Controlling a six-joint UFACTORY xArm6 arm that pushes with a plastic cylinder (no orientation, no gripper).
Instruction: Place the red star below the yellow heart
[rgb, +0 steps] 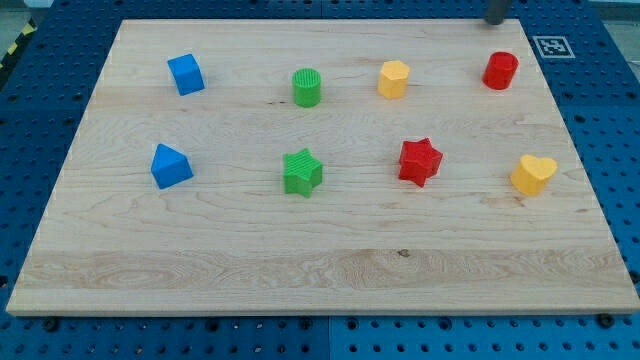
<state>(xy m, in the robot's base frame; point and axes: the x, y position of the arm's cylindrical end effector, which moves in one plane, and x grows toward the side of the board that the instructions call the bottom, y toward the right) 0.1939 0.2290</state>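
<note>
The red star (420, 161) lies on the wooden board (320, 270), right of centre. The yellow heart (533, 173) lies to its right, near the board's right edge, at about the same height in the view. My tip (496, 20) shows at the view's top right, at the board's top edge, just above the red cylinder (501, 70). It is far from the red star and touches no block.
A yellow hexagonal block (394, 78) and a green cylinder (307, 87) lie in the upper row with a blue cube (186, 74). A green star (302, 172) and a blue triangular block (170, 166) lie in the lower row. A marker tag (552, 45) sits off the board's top right corner.
</note>
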